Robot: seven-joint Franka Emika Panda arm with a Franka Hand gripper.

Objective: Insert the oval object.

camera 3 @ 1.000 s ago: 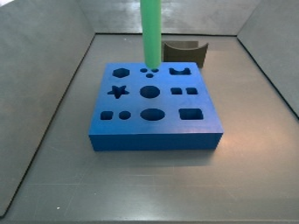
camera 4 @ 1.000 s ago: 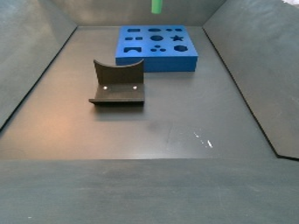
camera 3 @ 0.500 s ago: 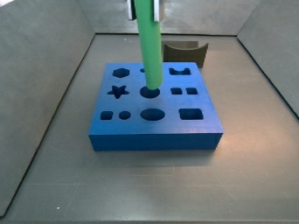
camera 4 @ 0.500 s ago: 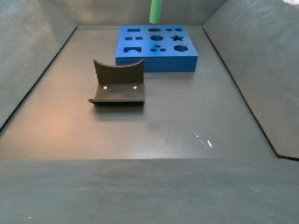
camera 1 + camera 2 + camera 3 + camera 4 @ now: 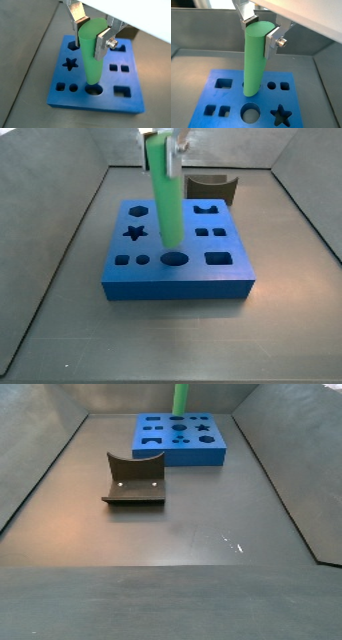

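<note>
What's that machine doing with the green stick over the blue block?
A robot arm's gripper is shut on a long green rod, holding it upright above a blue block full of shaped holes. In a wrist view the rod's lower end hangs just over an oval hole near the block's front edge; it is not yet inside. A dark grey curved piece lies on the floor apart from the block, untouched.

The dark grey, matte metal floor (image 5: pixel 201 524) of the walled bin carries two things: a flat bright blue block (image 5: pixel 182 439) with shaped cut-outs, near the back wall, and a dark L-shaped fixture (image 5: pixel 134 480) on its base plate (close to the block). The gripper (image 5: pixel 162 140) hangs above the block.
</note>
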